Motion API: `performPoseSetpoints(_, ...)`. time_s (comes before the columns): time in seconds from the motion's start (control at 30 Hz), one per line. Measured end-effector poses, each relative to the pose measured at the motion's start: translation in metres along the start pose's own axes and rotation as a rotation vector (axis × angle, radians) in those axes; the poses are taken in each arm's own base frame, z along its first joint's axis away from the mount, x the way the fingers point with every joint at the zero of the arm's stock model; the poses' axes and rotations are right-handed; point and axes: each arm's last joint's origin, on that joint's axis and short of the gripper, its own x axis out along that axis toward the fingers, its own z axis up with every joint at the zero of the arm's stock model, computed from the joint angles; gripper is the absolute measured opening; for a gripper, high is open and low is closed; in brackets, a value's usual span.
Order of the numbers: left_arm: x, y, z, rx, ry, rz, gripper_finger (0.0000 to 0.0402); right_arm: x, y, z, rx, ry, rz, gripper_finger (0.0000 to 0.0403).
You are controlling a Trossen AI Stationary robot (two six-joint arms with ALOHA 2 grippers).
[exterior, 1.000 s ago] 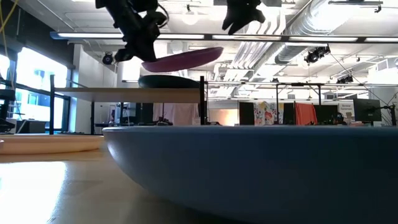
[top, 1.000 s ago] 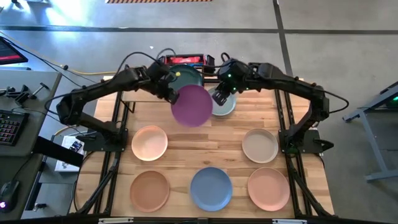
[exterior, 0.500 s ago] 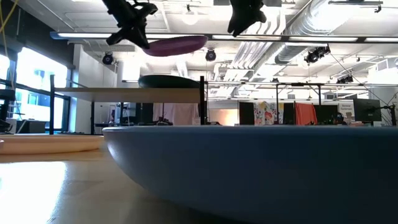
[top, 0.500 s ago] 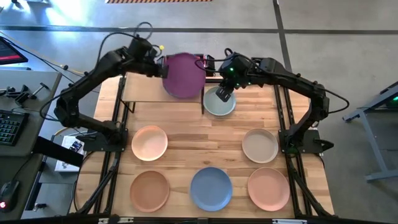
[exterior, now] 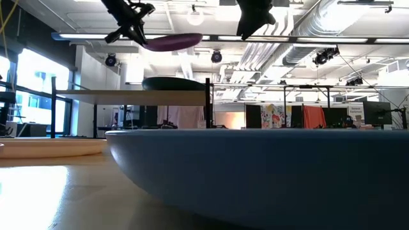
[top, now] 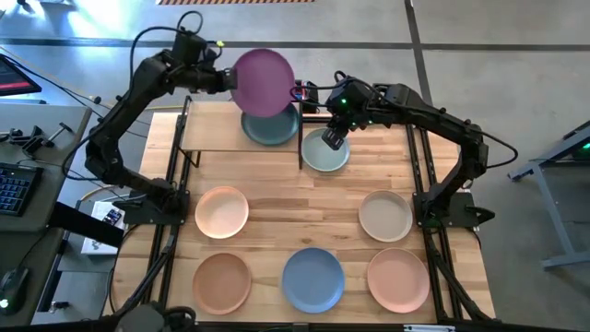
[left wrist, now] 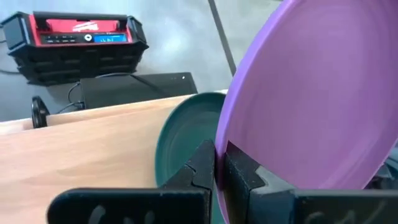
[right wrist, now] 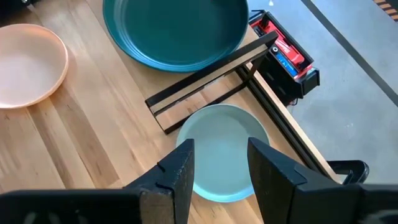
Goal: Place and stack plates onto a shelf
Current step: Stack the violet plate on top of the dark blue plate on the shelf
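Left gripper [left wrist: 219, 174] pinches purple plate [top: 264, 82] by its rim, held tilted above dark teal plate [top: 270, 128] on shelf [top: 210, 129]. Right gripper [right wrist: 217, 171], fingers spread, hovers over grey-green plate [top: 325, 152] on tabletop [top: 304, 198], 3 o'clock of shelf.

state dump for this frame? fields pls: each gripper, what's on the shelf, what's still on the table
left gripper: shut on purple plate, held in the air above the shelf
right gripper: open, empty, above pale grey-green plate
shelf: dark teal plate at its right end
table: pale grey-green, peach, beige, terracotta, blue, salmon pink plates
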Motion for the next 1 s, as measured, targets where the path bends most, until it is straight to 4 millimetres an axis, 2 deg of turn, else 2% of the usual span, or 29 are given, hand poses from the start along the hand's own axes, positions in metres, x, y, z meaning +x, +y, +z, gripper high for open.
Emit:
performPoseSetpoints(0.17, 0.011, 0.004, 0.000, -0.019, 0.072, 0.044, 0.0005, 0.000, 0.000, 0.000, -0.001, 0.001, 0.000, 0.0129)
performPoseSetpoints(0.53, 0.060, 0.011, -0.004, -0.039, 0.255, 0.113, 0.0005, 0.000, 0.000, -0.002, -0.004, 0.017, -0.003, 0.0129)
performPoseSetpoints(1.0, 0.081, 0.016, -0.010, -0.031, 0.386, 0.121, 0.0005, 0.000, -0.001, -0.004, -0.009, 0.036, -0.006, 0.0129)
